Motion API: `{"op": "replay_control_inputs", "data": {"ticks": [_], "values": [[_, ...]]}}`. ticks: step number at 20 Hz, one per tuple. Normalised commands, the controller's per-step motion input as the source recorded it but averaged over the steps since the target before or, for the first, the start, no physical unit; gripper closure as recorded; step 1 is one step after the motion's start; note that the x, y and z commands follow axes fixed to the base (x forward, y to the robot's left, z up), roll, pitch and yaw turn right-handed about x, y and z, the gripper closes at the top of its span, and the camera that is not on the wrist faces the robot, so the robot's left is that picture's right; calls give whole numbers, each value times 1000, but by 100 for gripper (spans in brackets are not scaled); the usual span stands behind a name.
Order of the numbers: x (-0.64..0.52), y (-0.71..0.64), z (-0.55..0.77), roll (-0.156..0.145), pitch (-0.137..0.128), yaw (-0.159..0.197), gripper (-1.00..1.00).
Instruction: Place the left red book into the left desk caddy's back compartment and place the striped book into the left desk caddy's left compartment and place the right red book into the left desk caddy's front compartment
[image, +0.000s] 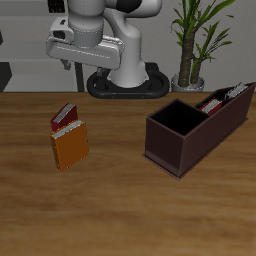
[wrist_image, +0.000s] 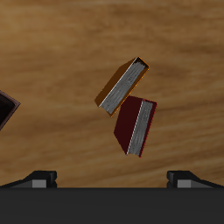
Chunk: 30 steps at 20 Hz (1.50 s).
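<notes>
On the wooden table (image: 120, 210), the orange book (image: 70, 147) stands just in front of a crimson-covered book, the right red book (image: 64, 116), the two close together and perhaps touching, while the Franka's gripper (image: 82, 50) hangs high above them near the table's back. Seen from the wrist, only the two fingertips (wrist_image: 38, 178) peek in, set wide apart with nothing between them, so the pincer looks fully open and empty; the right red book (wrist_image: 136, 125) lies beside the orange book (wrist_image: 122, 86) below it. Farther across the table sits the left desk caddy (image: 196, 128), its large square compartment bare, with book tops, one red, showing in the narrow slots at its far end; which books they are cannot be told. The step in hand appears to be fetching the crimson book: a clean pick likely means descending straight over it, closing across its thin dimension, and keeping the fingers clear of the orange neighbour.
</notes>
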Motion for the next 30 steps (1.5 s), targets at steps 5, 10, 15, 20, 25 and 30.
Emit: {"op": "replay_control_inputs", "data": {"ticks": [5,10,15,20,25,30], "values": [[-14,-334,-57,-1,1,40,-100],[-42,-183,-106,25,-16,60,-100],[-6,-158,-37,-5,-17,28,-100],[-56,-134,33,9,-32,-2,-100],[-19,-151,-6,-18,-17,-26,-100],[33,-97,-49,6,2,-4,-100]]}}
